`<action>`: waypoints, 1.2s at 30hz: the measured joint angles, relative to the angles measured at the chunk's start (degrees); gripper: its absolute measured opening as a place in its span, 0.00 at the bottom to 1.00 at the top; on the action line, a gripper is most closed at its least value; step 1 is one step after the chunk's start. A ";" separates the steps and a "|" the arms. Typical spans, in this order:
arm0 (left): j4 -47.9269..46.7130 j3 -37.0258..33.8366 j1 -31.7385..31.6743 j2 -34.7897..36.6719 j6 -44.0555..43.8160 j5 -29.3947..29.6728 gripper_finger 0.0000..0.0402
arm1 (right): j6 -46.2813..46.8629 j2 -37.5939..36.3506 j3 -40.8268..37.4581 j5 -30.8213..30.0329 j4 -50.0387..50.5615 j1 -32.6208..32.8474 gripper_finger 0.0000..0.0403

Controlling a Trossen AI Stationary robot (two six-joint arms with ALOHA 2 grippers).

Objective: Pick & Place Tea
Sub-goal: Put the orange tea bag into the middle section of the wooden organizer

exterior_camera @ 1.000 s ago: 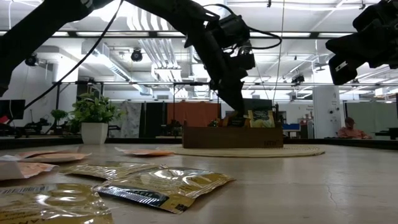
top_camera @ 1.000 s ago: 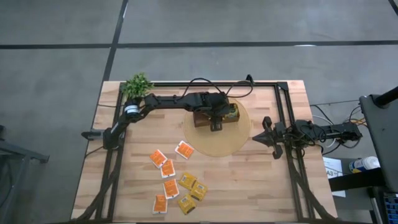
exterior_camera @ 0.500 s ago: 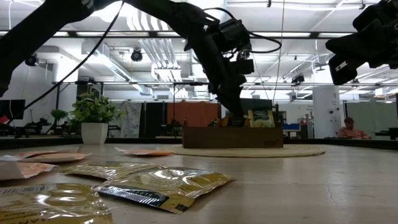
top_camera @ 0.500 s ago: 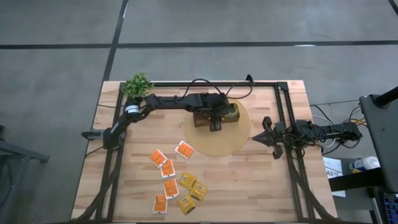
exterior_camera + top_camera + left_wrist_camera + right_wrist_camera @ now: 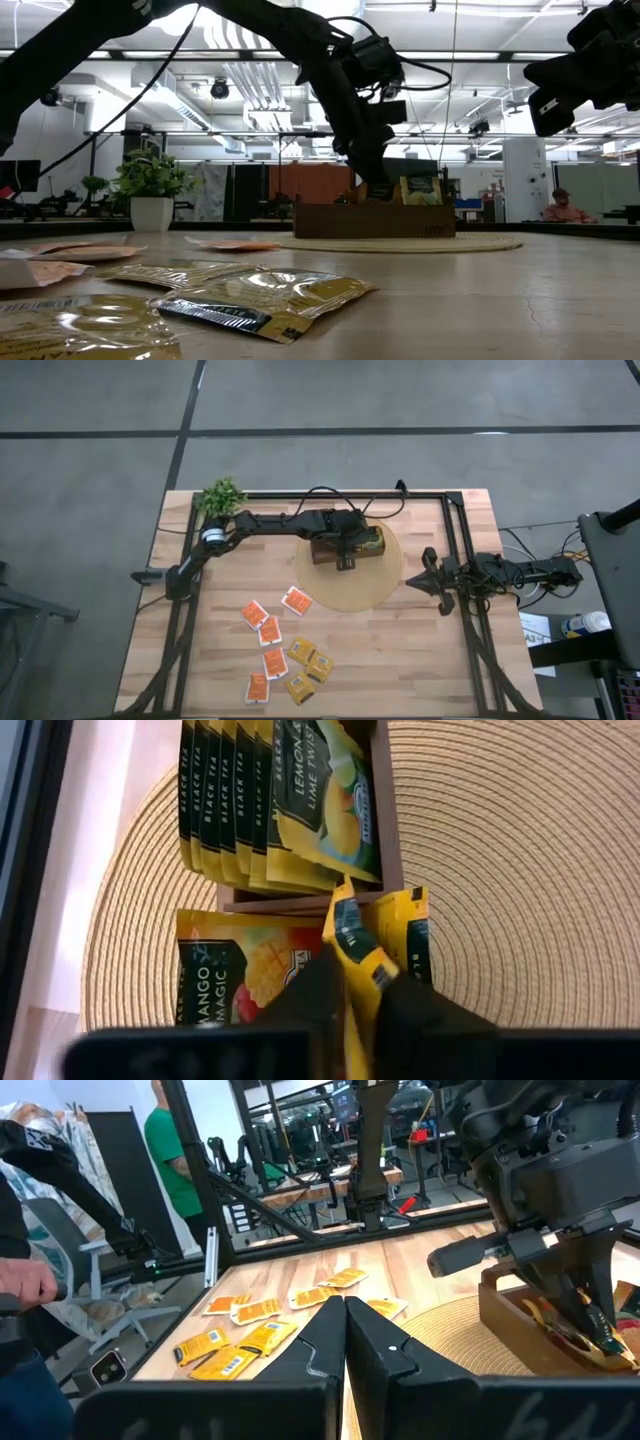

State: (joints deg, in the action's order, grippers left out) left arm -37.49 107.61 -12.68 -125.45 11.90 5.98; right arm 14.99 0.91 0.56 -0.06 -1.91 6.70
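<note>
Pinching a yellow tea sachet edge-on, the left gripper hangs over the wooden box on the round woven mat; the sachet seems partly inside a compartment. Loose sachets lie on the table. Right gripper closed, empty, parked aside.

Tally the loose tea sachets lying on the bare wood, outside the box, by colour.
Orange-and-white sachets: 5
Yellow sachets: 3
Total: 8
</note>
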 joint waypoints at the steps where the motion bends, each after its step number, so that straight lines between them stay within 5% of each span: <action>1: 0.00 0.00 -0.02 0.00 0.07 0.00 0.06 | 0.01 0.00 0.00 -0.01 0.00 0.00 0.02; 19: -2.17 7.09 -1.53 0.15 -5.80 0.52 0.00 | 0.00 0.00 -0.01 0.00 0.00 0.00 0.02; 36: 0.51 6.53 -3.57 0.44 -12.07 -2.73 0.00 | -0.01 0.00 0.00 0.01 0.00 0.00 0.02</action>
State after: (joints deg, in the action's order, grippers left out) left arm -36.99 114.14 -16.25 -125.01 -0.16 3.25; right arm 14.98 0.91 0.56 -0.05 -1.91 6.70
